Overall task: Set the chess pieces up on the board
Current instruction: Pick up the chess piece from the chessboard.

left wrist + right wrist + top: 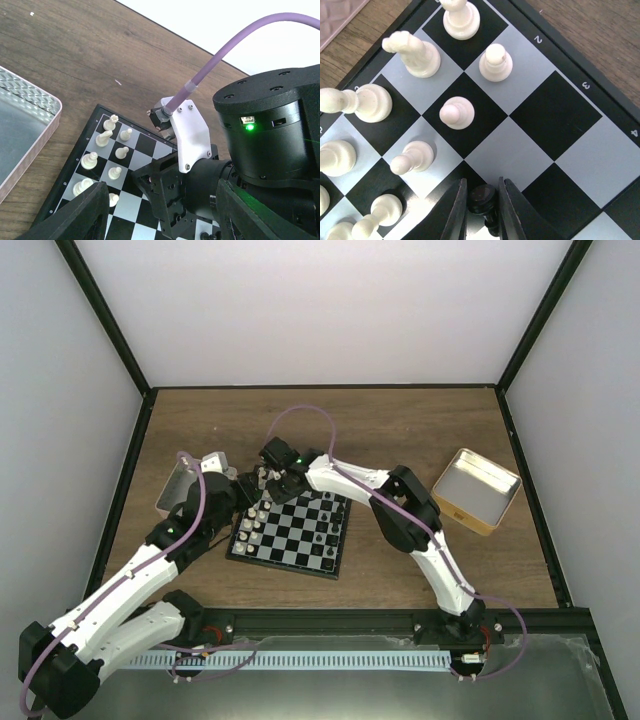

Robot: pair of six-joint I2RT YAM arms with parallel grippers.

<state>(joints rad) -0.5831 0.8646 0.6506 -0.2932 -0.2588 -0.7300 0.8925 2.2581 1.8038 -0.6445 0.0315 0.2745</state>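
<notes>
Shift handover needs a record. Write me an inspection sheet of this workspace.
Surface: wooden table, no spills seen.
Job's things: board mid-table; white pieces standing along one edge.
Clutter: pinkish tin left of board, yellow-tan tin right.
Grippers: right gripper shut on black piece over board; left gripper open, holding nothing.
Cables: purple cable looping over each arm, none snagged visibly.
Surroundings: white walls, black frame; silver slotted rail along the front.

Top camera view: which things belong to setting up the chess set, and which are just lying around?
For the job: board, white pieces, black piece.
Just lying about: pinkish tin, yellow-tan tin.
</notes>
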